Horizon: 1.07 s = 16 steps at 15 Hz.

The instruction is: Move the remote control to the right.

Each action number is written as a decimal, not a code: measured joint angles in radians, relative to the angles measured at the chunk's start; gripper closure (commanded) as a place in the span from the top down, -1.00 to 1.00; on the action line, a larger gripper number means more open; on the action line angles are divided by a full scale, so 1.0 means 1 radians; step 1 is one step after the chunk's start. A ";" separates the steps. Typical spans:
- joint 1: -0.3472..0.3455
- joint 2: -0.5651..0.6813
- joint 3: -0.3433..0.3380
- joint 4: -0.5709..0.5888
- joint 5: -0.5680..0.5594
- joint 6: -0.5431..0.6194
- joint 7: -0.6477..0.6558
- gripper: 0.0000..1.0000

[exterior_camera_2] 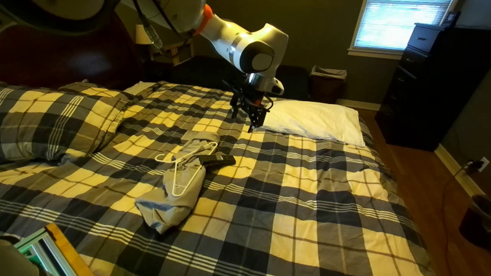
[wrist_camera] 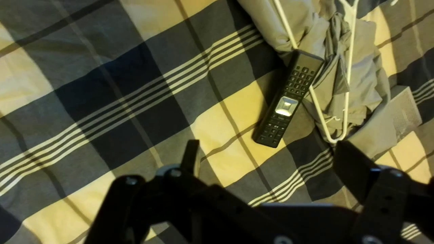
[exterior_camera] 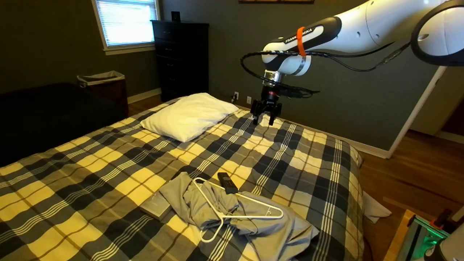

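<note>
Up above the bench (it's really a bed), the gripper hangs in the air, fingers spread wide, nothing between them. In both exterior views the tips look well apart from everything below. So no grab yet, as far as I can see.

Next out is the remote control. It's buttons up, and in the wrist view it sits just beyond the fingertips, roughly in line with the gap. One end is down on the bench, the other lies over the edge of some grey cloth and across one side of a white hanger.

Progress-wise I'd call it early. Left to do, if I'm reading it right: line up, come down, grip, lift, carry it right, set down, let go. No idea whose right is meant, though, and one moment can't prove it isn't already where it's wanted. I'd lift rather than drag, the hanger could snag.

Further out, right by the cloth, there's a flat box or book (can't tell which), and a white pillow lies well apart from the pile.
</note>
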 measured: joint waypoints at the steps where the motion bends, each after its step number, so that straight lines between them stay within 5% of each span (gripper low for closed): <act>1: -0.007 0.033 0.011 0.030 0.034 -0.029 0.003 1.00; 8: -0.005 0.417 0.121 0.359 0.161 -0.271 0.102 1.00; 16: 0.071 0.703 0.092 0.718 0.146 -0.478 0.525 1.00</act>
